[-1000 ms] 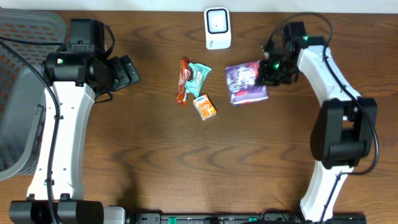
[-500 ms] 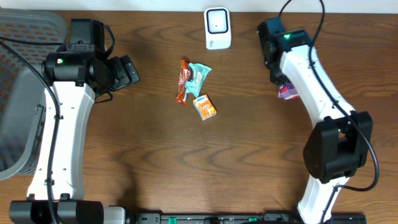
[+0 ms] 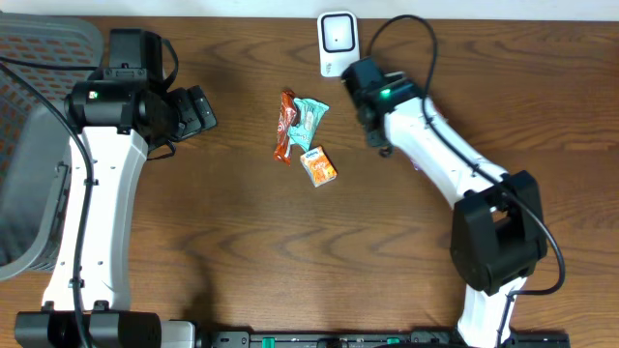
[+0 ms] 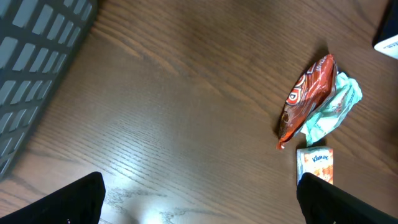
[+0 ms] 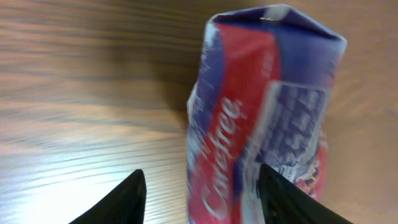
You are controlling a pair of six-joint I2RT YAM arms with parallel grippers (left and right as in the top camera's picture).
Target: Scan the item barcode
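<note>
Three small goods lay bunched mid-table [image 3: 242, 251]: one glossy orange-red wrapper [image 3: 284, 126], one crumpled teal packet [image 3: 311, 112] touching it, and one boxy orange carton [image 3: 318, 166] just beside them. Bare wood grain stretched wide open on all sides of the cluster, most of all toward the near edge. One white, rounded scanner [image 3: 338, 43] stood at the far edge, and one grey slatted basket [image 3: 24, 145] hugged the left edge.

One purple-and-red crinkly package [image 5: 267, 118], blurred, filled the right wrist view just ahead of the right gripper [image 5: 201, 171]. Its jaws stood apart, with a gap of wood showing beside one finger. From overhead the right arm hid the package, close to the scanner. The left gripper [image 4: 199, 180] hung spread wide over bare wood, holding nothing, well apart from the goods.
</note>
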